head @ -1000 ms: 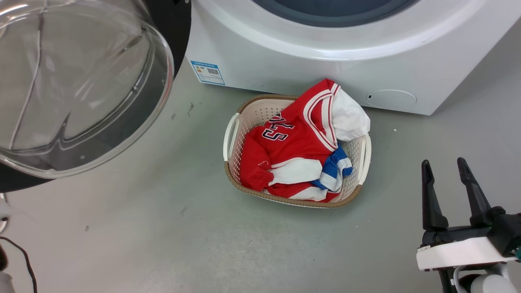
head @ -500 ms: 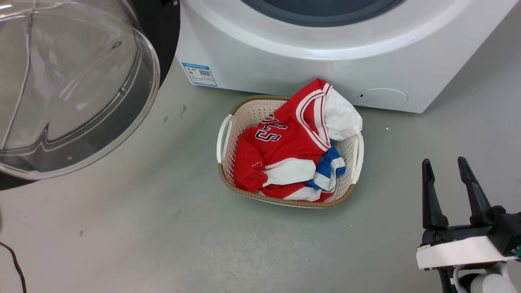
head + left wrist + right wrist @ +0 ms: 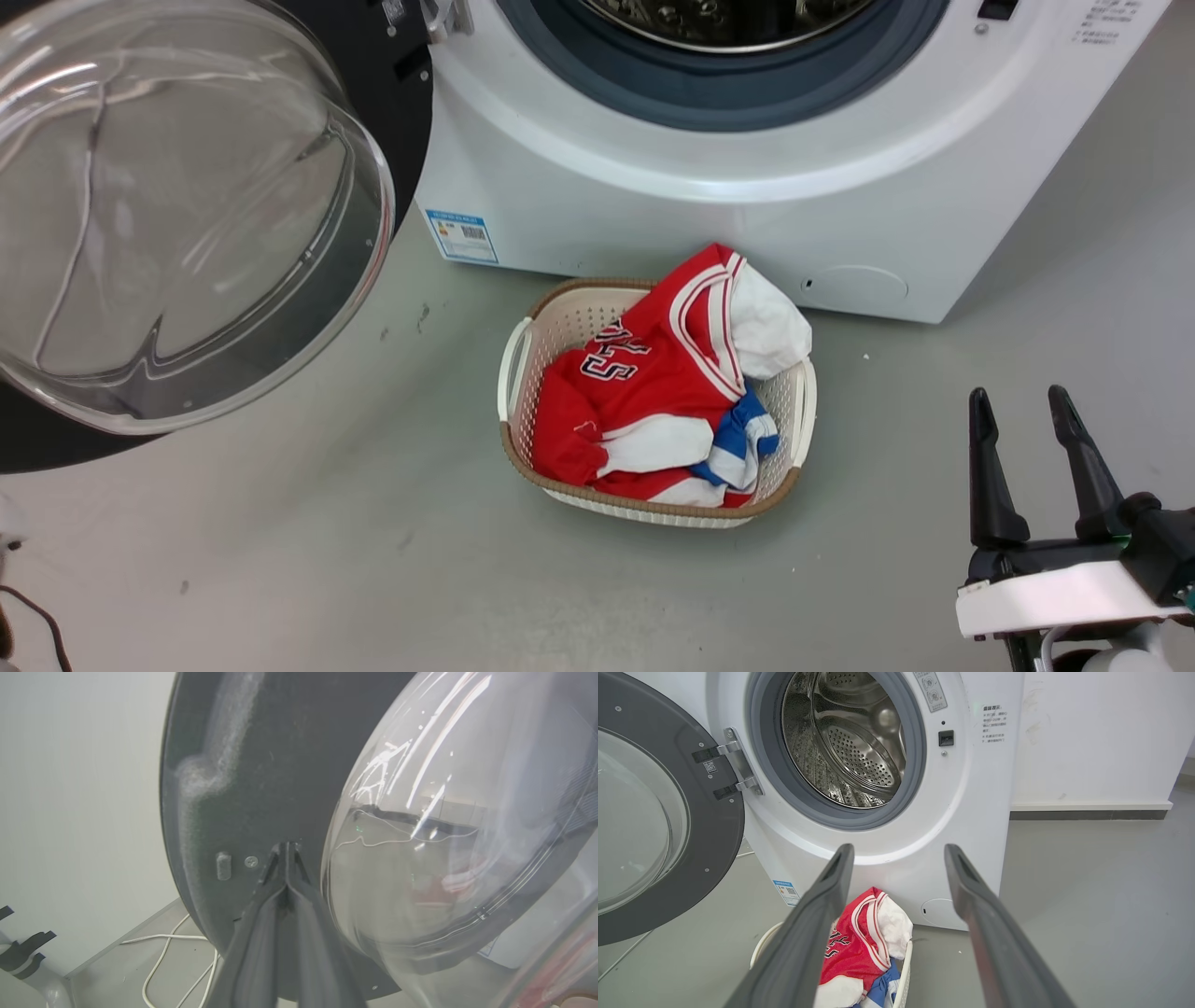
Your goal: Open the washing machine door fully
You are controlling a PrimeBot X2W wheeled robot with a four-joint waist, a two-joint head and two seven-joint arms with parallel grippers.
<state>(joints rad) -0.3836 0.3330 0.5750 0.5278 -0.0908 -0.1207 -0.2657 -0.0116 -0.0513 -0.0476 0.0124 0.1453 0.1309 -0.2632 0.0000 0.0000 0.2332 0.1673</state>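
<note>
The washing machine door (image 3: pixel 397 121), a black disc with a bulging clear glass bowl (image 3: pixel 177 215), stands swung out to the left of the white washing machine (image 3: pixel 653 215). In the right wrist view the door (image 3: pixel 714 826) hangs on its metal hinge (image 3: pixel 738 765), and the steel drum (image 3: pixel 850 742) is exposed. My left gripper (image 3: pixel 286 847) is shut, its tips together against the dark inner face of the door (image 3: pixel 233 765), beside the glass. My right gripper (image 3: pixel 1018 397) is open and empty at the lower right, well off the machine; its fingers (image 3: pixel 822 905) frame the machine's front.
A cream laundry basket (image 3: pixel 516 345) holding a red jersey (image 3: pixel 644 392) and other clothes sits on the grey floor right before the machine. A white cable (image 3: pixel 159 956) lies on the floor behind the door. A white wall (image 3: pixel 1087 742) stands to the machine's right.
The head camera has moved, so the whole picture sits lower and the drum opening and hinge now show. Relative to the machine the door looks about the same. My right gripper stays open.
</note>
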